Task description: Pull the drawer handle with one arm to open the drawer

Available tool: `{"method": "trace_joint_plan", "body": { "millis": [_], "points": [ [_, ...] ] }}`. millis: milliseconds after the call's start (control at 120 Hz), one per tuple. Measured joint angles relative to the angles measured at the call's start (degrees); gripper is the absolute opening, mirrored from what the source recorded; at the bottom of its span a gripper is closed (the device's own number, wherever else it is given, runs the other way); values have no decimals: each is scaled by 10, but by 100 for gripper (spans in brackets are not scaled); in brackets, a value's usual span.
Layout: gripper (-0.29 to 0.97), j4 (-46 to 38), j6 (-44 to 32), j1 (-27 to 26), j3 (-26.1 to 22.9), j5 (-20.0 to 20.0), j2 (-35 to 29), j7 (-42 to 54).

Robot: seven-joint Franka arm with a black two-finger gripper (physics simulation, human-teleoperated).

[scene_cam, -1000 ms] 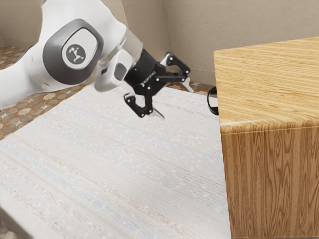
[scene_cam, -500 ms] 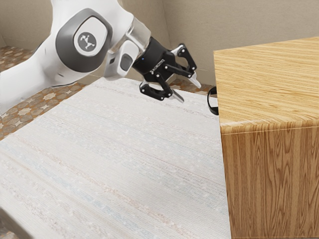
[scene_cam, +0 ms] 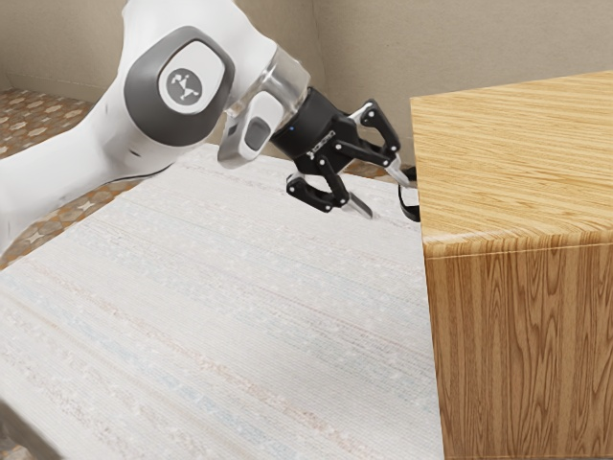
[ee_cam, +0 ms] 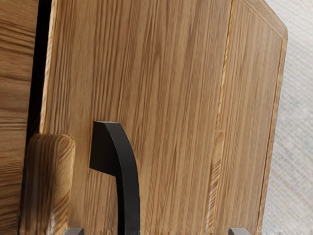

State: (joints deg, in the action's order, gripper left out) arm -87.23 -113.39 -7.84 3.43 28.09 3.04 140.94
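In the exterior view the white arm (scene_cam: 182, 105) reaches in from the exterior view's left, over the pale table (scene_cam: 211, 316), toward the wooden cabinet (scene_cam: 517, 249) on the exterior view's right. Its black gripper (scene_cam: 388, 193) is spread wide and grips nothing. The black drawer handle (scene_cam: 409, 197) sticks out from the cabinet's far left face, just beside the fingertips, with the upper one close to the handle's top, though contact cannot be told. In the wrist view, the handle (ee_cam: 123, 181) curves across the wood-grain drawer front (ee_cam: 171, 98) just ahead of the hand.
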Motion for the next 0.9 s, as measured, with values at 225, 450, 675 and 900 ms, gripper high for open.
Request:
{"method": "trace_joint_plan", "body": {
  "millis": [225,450,675,900],
  "points": [
    [35,-5,2,13,0,-1,4,9],
    [36,-12,2,5,1,2,9,16],
    [26,-35,2,0,2,2,-11,19],
    [26,-53,2,14,3,1,-38,22]
  ]
}}
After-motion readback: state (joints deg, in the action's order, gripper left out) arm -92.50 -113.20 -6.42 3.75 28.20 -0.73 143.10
